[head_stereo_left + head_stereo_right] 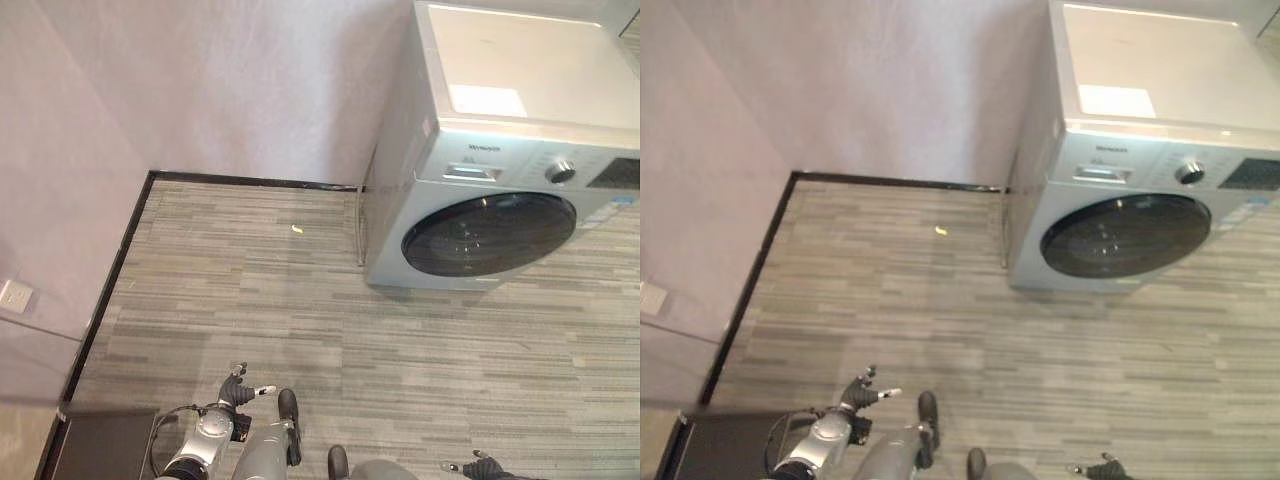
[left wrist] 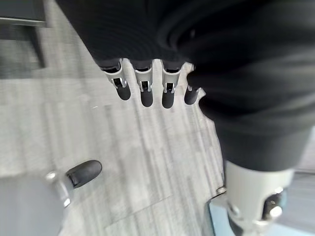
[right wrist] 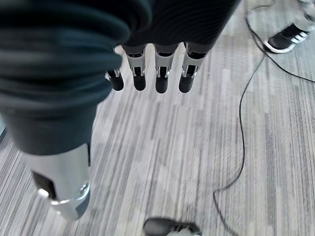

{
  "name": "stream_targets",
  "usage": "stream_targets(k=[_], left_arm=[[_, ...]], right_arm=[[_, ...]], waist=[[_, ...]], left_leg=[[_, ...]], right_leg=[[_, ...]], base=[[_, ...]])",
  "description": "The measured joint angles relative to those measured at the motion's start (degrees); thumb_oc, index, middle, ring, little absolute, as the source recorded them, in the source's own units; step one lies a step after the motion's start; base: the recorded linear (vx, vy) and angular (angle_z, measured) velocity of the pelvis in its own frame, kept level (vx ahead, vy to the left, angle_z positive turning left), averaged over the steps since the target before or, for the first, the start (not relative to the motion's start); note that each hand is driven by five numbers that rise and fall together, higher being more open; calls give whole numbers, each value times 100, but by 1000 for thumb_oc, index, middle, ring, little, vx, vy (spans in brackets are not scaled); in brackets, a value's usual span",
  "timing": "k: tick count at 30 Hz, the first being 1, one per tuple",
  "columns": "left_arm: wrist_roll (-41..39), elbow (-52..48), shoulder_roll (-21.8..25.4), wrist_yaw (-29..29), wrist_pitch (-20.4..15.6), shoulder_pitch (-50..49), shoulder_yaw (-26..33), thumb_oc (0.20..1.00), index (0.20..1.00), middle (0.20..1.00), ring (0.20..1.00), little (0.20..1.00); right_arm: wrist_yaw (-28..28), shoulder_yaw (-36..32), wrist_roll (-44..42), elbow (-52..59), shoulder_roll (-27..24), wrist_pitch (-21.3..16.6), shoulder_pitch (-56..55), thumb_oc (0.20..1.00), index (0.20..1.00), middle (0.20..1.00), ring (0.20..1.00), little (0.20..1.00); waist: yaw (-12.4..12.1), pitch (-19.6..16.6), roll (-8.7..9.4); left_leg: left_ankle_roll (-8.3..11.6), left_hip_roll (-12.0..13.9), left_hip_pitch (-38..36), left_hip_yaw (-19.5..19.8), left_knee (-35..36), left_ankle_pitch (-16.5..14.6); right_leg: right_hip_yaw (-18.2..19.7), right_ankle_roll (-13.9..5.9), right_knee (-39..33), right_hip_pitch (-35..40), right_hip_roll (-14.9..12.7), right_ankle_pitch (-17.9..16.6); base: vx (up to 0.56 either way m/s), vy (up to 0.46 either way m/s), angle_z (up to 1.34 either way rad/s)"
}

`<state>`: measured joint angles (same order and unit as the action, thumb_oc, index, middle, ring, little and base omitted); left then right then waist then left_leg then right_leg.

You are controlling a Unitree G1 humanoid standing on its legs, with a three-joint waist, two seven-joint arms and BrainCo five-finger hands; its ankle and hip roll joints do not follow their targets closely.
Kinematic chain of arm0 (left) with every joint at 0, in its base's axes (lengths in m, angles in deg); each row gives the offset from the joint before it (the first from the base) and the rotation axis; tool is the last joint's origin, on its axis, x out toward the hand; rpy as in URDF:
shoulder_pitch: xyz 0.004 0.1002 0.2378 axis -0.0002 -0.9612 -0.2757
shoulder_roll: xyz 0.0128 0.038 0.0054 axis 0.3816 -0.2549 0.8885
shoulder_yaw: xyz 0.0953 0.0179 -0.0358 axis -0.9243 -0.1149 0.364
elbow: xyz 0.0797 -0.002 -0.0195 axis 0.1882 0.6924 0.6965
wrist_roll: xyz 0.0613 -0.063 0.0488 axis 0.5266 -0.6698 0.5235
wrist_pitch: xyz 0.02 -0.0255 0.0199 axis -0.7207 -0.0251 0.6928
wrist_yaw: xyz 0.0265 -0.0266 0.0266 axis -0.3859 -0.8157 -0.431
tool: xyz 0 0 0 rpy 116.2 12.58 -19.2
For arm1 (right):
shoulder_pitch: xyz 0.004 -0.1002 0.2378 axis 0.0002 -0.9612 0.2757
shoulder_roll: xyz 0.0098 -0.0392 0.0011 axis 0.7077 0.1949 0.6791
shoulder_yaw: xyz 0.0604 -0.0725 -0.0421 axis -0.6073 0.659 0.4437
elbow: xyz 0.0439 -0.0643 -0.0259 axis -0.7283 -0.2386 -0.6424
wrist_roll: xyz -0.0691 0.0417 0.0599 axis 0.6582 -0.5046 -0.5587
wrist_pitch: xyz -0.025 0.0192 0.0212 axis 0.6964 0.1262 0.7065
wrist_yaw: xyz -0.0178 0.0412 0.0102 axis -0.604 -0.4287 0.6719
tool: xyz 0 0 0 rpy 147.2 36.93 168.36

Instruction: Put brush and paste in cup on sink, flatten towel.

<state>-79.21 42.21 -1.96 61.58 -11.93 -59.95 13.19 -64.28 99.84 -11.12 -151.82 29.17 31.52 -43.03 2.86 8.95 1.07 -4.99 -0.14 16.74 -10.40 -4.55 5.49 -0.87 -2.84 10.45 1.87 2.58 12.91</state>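
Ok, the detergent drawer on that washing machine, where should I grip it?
Probably its silver pull, left of the dial on the front panel. It lies level and faces forward, so come from the front and hook fingers into it.

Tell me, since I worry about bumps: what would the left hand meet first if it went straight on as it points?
Probably only the grey striped floor; the left hand points down at it, nothing between.

left hand (image 2: 147, 86): we see silver fingers with dark rounded tips under a dark ribbed cover | right hand (image 3: 157, 69): same silver fingers, dark tips, dark ribbed cover | arms: silver-grey, rounded casing | person's shoe (image 3: 287, 38): black with white stripes, white sole
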Motion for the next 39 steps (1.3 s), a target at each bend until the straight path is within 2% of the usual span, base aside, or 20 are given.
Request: stream_targets(k=[3, 6, 7, 9, 12, 14, 15, 17, 18, 19, 21, 23, 25, 26, 28, 30, 33, 35, 37, 39], left_arm=[[7, -10, 86, 6, -9, 78, -104, 1000, 1000, 1000, 1000, 1000], [38, 31, 190, 22, -12, 184, -96, 1000, 1000, 1000, 1000, 1000], [55, 30, 200, 44, -13, 170, -101, 1000, 1000, 1000, 1000, 1000], [86, 62, 477, 84, -4, -27, -94, 1000, 1000, 1000, 1000, 1000], [232, 260, 501, 82, -4, -112, -102, 1000, 1000, 1000, 1000, 1000], [239, 362, 463, 84, -5, -92, -105, 1000, 1000, 1000, 1000, 1000], [240, 753, 471, 92, -3, 113, -100, 1000, 1000, 1000, 1000, 1000], [243, 765, 350, 94, -9, 102, -140, 1000, 1000, 1000, 1000, 1000], [274, 789, 221, 89, -16, 137, -114, 1000, 1000, 1000, 1000, 1000], [284, 679, 126, 93, -55, 80, -109, 1000, 1000, 1000, 1000, 1000], [290, 755, 93, 94, -49, -350, -100, 1000, 1000, 1000, 1000, 1000], [289, 795, 51, 99, -55, -342, 47, 1000, 1000, 1000, 1000, 1000], [293, 916, 63, 105, -66, -269, 106, 1000, 1000, 1000, 1000, 1000], [292, 901, 23, 123, -71, -229, 78, 1000, 1000, 1000, 1000, 1000], [297, 808, 61, 125, -86, -247, 69, 1000, 1000, 1000, 1000, 1000], [371, 681, 106, 177, -154, -244, 147, 1000, 1000, 1000, 1000, 1000], [397, 556, 116, 204, -190, -300, 118, 1000, 1000, 1000, 1000, 1000], [396, 527, 103, 206, -187, -268, 119, 1000, 1000, 1000, 1000, 1000], [397, 499, 49, 212, -196, -83, 30, 1000, 1000, 1000, 1000, 1000], [388, 330, 74, 209, -179, -80, -7, 1000, 1000, 1000, 1000, 1000]], right_arm=[[-11, 91, 108, 543, 33, -51, -78, 1000, 1000, 1000, 1000, 1000], [-13, 95, 188, 1009, 80, -90, -61, 1000, 1000, 1000, 1000, 1000], [-14, 94, 213, 1060, 106, -85, -30, 1000, 1000, 1000, 1000, 1000], [-8, 289, 270, 1328, 155, -158, 82, 1000, 1000, 1000, 1000, 1000], [-5, 310, 350, 1289, 150, -149, 99, 1000, 1000, 1000, 1000, 1000], [-3, 318, 370, 1220, 137, -154, -70, 1000, 1000, 1000, 1000, 1000], [-10, 370, 380, 1306, 53, -238, -171, 1000, 1000, 1000, 1000, 1000], [-4, 549, 373, 1276, 21, -237, -259, 1000, 1000, 1000, 1000, 1000], [-6, 744, 370, 1258, 13, -242, -416, 1000, 1000, 1000, 1000, 1000], [-9, 805, 368, 1140, 128, -233, -518, 1000, 1000, 1000, 1000, 1000], [-16, 536, 352, 1148, 99, -255, -287, 1000, 1000, 1000, 1000, 1000], [-30, 535, 351, 1183, 99, -253, -118, 1000, 1000, 1000, 1000, 1000], [-108, 588, 352, 1241, 99, -277, -278, 1000, 1000, 1000, 1000, 1000], [-132, 561, 353, 1210, 0, -263, -223, 1000, 1000, 1000, 1000, 1000], [-132, 552, 352, 1261, -60, -289, -103, 1000, 1000, 1000, 1000, 1000], [-160, 578, 389, 1166, -114, -371, 113, 1000, 1000, 1000, 1000, 1000], [-166, 590, 431, 1214, -255, -389, 315, 1000, 1000, 1000, 1000, 1000], [-154, 576, 430, 1266, -285, -396, 348, 1000, 1000, 1000, 1000, 1000], [-155, 576, 430, 1239, -347, -381, 108, 1000, 1000, 1000, 1000, 1000], [-119, 560, 431, 1218, -439, -391, 189, 1000, 1000, 1000, 1000, 1000]], waist=[[-60, -79, -28], [-84, -193, 66], [-113, -201, 95], [-271, -362, 438], [-384, -376, 689], [-368, -310, 630], [-399, -169, 494], [-199, -87, 435], [-29, 34, 336], [15, 50, 342], [-88, -1, 345], [-187, 20, 287], [-119, -220, 438], [-210, -176, 268], [-206, -148, 300], [-228, -108, 431], [-256, -94, 363], [-207, -104, 383], [-161, -106, 436], [-158, -103, 443]], left_leg=[[-263, -205, -312, 47, 90, -149], [-112, -611, -349, 203, 66, -339], [-131, -642, -355, 203, 62, -380], [-78, -761, -361, 165, 51, -496], [-83, -763, -367, 173, 47, -743], [-153, -753, -532, 512, 89, -797], [-291, -616, -655, 836, 180, -694], [-243, -782, -823, 1026, 133, -754], [-311, -916, -875, 1489, -282, -994], [-247, -1031, -1036, 1663, -446, -1200], [-351, -1236, -1634, 2329, -545, -1607], [67, -1023, -2257, 2973, -467, -1884], [447, -902, -2478, 3021, -871, -2102], [654, -630, -2560, 3025, -964, -2078], [1145, -612, -2466, 3250, -1266, -1802], [1000, -547, -2333, 3536, -1104, -1868], [1087, -278, -1944, 3546, -729, -1396], [1214, -201, -1795, 3633, -831, -1373], [1292, -179, -1641, 3327, -864, -1306], [1113, 127, -1440, 1592, -558, -1286]], right_leg=[[-176, -194, 1145, -344, -510, 202], [-209, -568, 1463, -537, -1373, 2], [-198, -659, 1407, -539, -1443, -59], [-227, -1048, 1120, -530, -1651, -478], [-295, -1089, 1160, -505, -1599, -544], [-43, -957, 2459, -1066, -1394, -730], [-137, -561, 1883, -2306, -835, -327], [-76, -593, 794, -2794, -851, -864], [574, -643, 25, -2862, -737, -1231], [988, -449, -222, -3002, -666, -1459], [994, -470, -657, -2867, -544, -1989], [652, -293, -1189, -2612, -451, -2271], [914, -264, -1319, -1931, -474, -2455], [919, -10, -991, -1868, -243, -2559], [1004, 188, -550, -1875, -241, -2308], [787, 399, -555, -1597, -302, -2138], [468, 468, -580, -1421, -160, -1913], [155, 433, -698, -1354, -186, -1819], [-256, 435, -977, -1219, -308, -1823], [-477, 571, -1326, -1076, -418, -1897]], base=[[89, 121, -16], [155, 198, 22], [147, 164, 17], [132, 145, 3], [158, 135, 9], [286, 60, 48], [409, -4, 52], [333, -21, 92], [260, -43, 200], [348, -83, 201], [474, -188, 162], [504, -285, 159], [337, -277, 202], [249, -281, 161], [170, -335, 91], [140, -309, 93], [52, -189, 45], [38, -197, 83], [-11, -125, 127], [-55, -134, 90]])
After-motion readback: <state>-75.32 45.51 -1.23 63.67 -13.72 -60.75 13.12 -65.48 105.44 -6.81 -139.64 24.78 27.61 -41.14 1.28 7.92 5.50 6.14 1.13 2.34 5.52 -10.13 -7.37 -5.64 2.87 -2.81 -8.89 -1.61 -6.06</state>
